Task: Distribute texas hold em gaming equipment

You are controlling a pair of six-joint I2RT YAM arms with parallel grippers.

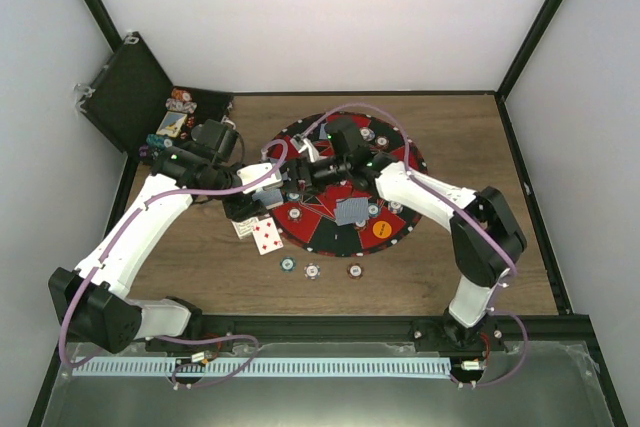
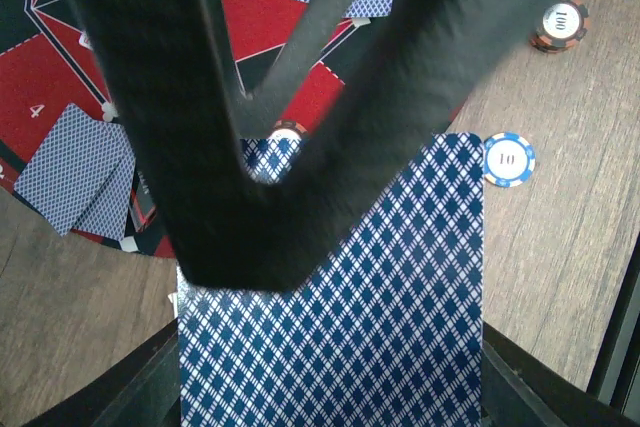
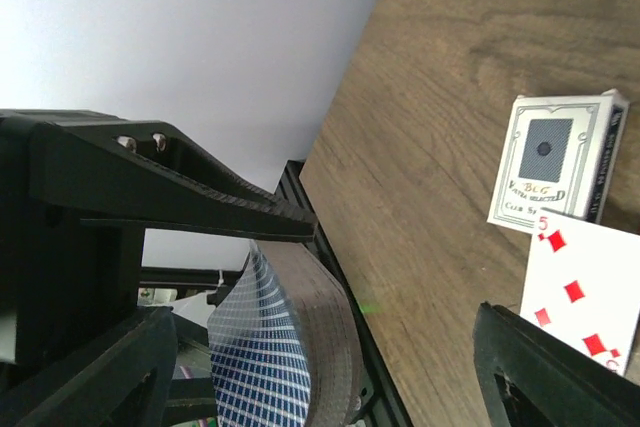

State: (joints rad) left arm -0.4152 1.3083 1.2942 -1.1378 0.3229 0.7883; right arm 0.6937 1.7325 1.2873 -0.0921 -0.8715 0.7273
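deck [image 2: 400, 297] of thin, slick cards is pinched across its width by the left pincer [image 2: 330, 402], just off the left rim of the mat [image 1: 335, 237]. it is seen bowed in the right wrist view, so it is judged light, springy and apt to fan or slip. a single card would best be taken at its free edge. the right pincer [image 3: 320, 372] is spread about that edge, with nothing gripped. counted: three chips [image 1: 313, 271] on the surface near the mat, one orange button [image 1: 381, 230], one face-up five of diamonds [image 1: 266, 236], one card box [image 3: 555, 162], and two face-down pairs [image 2: 75, 167] on the mat.
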